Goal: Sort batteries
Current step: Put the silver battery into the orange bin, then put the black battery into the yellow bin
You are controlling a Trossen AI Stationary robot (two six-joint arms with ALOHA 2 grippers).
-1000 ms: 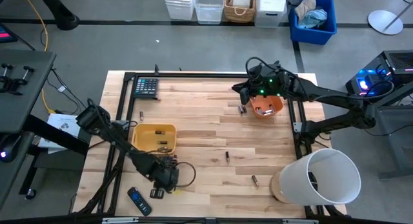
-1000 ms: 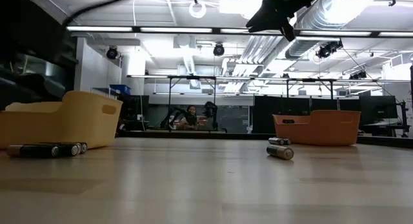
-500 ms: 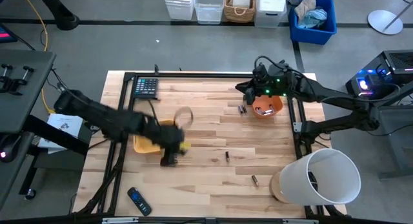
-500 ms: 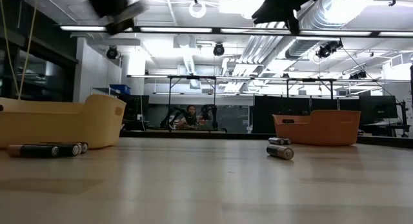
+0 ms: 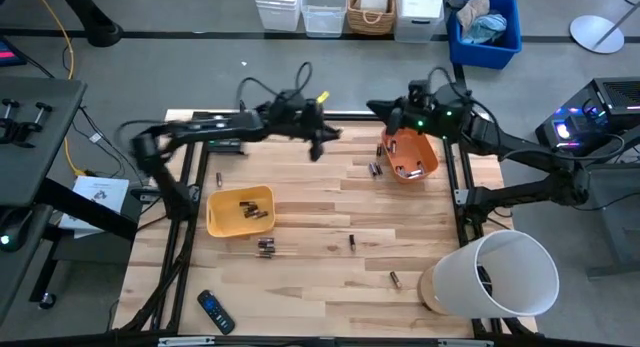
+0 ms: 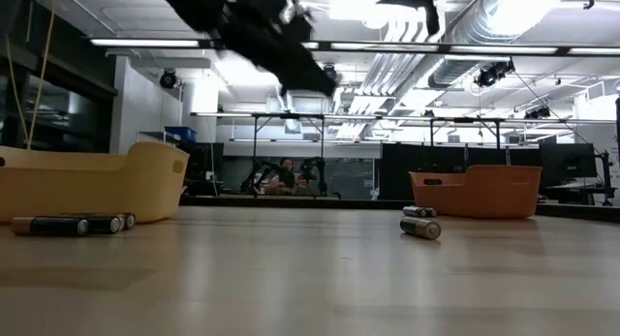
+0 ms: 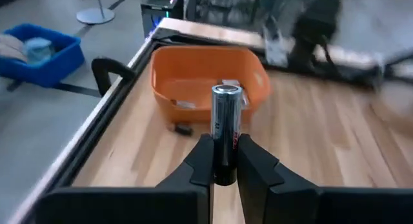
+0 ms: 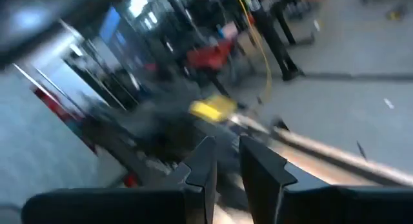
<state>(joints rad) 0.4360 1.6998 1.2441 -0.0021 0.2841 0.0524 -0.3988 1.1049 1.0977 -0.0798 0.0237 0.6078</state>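
Batteries: I count one silvery battery (image 7: 226, 130) clamped upright between the left gripper's (image 7: 224, 161) fingers; loose cells (image 5: 266, 246) lie on the desk (image 5: 320, 267) beside the yellow bin (image 5: 240, 211), more (image 5: 377, 170) by the orange bin (image 5: 411, 155).
Left gripper: I see it raised above the desk's far edge, near the middle, orange bin ahead of it.
Right gripper (image 8: 224, 161): over the orange bin's far side; fingers close together, nothing between them.
Remote (image 5: 214, 310): near desk corner.

One silvery battery (image 7: 226, 130) stood upright, clamped between the left gripper's (image 7: 224, 161) fingers. Loose batteries (image 5: 265, 246) lay flat on the wood beside the yellow bin (image 5: 222, 223); others (image 5: 376, 169) lay beside the orange bin (image 5: 429, 158).
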